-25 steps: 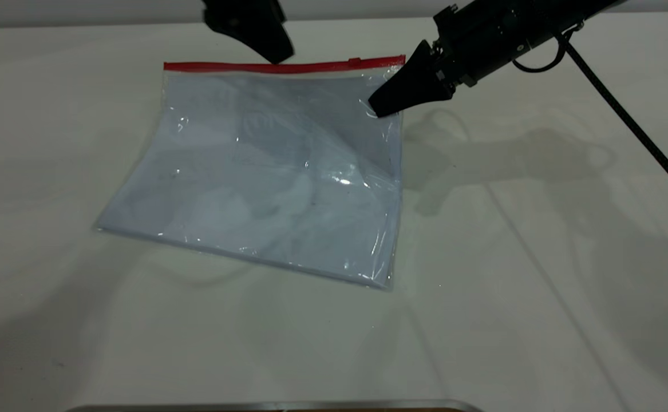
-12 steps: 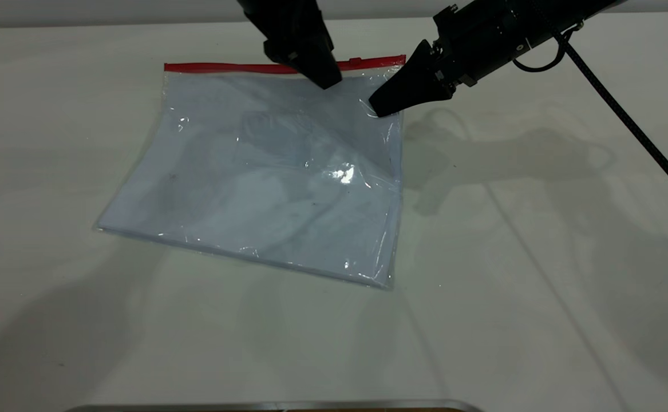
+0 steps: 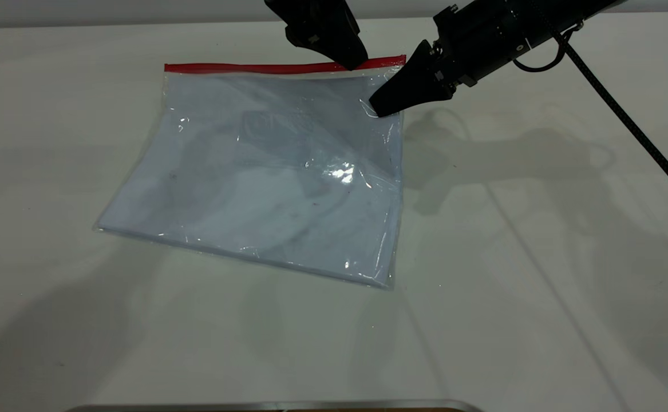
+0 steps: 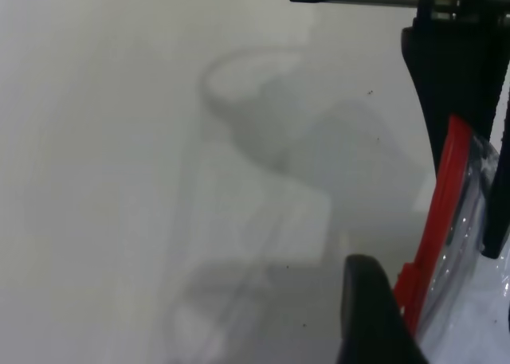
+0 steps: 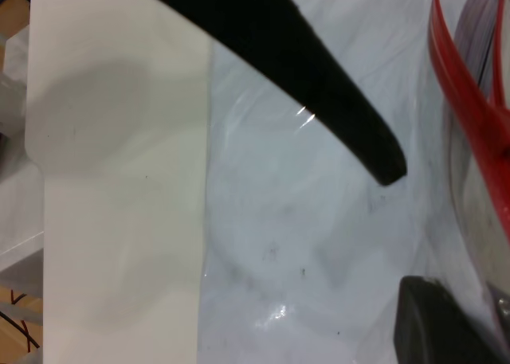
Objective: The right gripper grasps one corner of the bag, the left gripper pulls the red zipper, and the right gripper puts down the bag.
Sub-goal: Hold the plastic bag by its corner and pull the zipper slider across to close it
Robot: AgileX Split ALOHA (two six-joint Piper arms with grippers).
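The bag lies on the white table, a clear bluish pouch with the red zipper along its far edge. My right gripper is shut on the bag's far right corner and holds that corner raised; the right wrist view shows plastic between its fingers. My left gripper has its tip down on the zipper next to that corner and hides the slider there. In the left wrist view the gripper has its fingers apart, with the red strip and slider tab between them.
The right arm's black cable runs across the table at the right. A metal edge lies along the near side. The white table surrounds the bag.
My left gripper has moved right along the zipper, from its middle to the slider near the right corner. The right gripper and the bag have stayed put.
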